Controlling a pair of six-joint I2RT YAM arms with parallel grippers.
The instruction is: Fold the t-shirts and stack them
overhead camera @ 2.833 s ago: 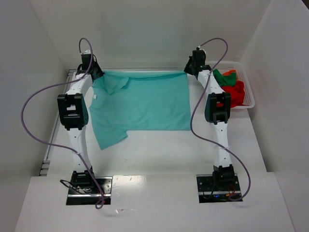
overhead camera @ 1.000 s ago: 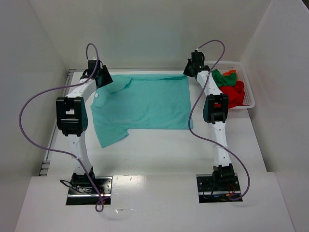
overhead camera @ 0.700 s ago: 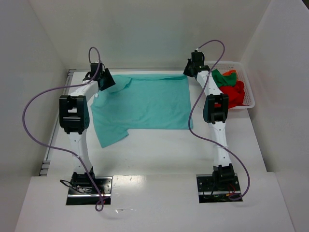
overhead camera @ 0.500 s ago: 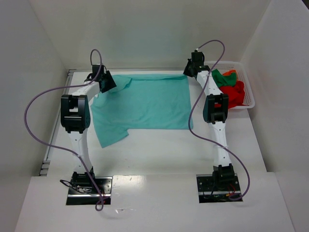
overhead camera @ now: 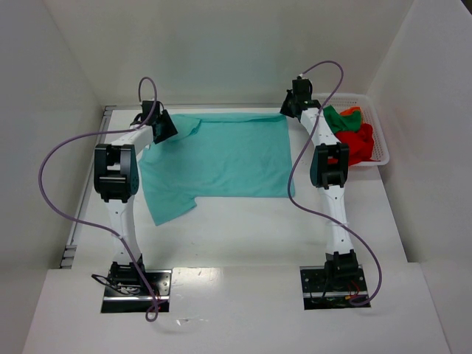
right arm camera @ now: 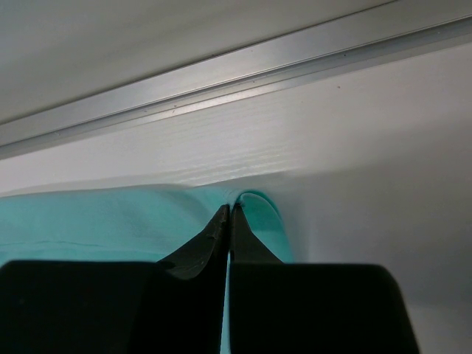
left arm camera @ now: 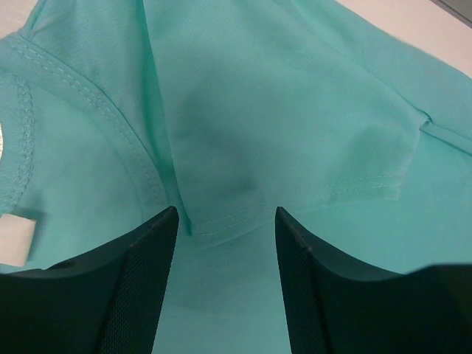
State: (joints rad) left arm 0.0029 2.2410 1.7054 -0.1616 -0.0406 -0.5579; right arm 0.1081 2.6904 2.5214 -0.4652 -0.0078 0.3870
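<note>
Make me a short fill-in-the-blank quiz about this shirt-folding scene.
The t-shirt spread on the table is ____ in colour.
The right gripper is ____ on its far corner.
The left gripper hangs ____, fingers apart above the cloth.
The white basket of other shirts sits on the robot's ____ side.
Missing words: teal, shut, open, right.

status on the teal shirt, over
Left gripper open over the teal shirt sleeve. Right gripper shut on its far corner. Other shirts sit apart in the basket.
</note>
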